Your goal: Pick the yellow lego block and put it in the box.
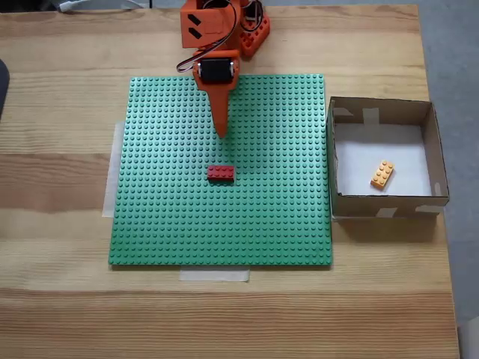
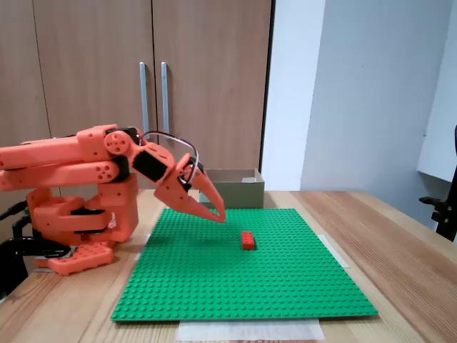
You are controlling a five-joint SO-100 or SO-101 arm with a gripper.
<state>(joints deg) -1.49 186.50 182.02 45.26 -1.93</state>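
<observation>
Hand (image 1: 221,133) of the orange printed arm, fingers pressed together and empty, hangs over the green studded baseplate (image 1: 165,224) on the wooden counter (image 1: 60,314). The small yellow lego block (image 1: 382,174) lies inside the square brown cardboard box (image 1: 383,204); the red brick is still on the baseplate.

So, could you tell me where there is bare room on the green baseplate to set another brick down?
Most of the green baseplate is free: the whole stretch left of the red brick, the strip toward the box, and the near rows by the tape. It is tight only between the red brick and the hand hanging above it.
</observation>
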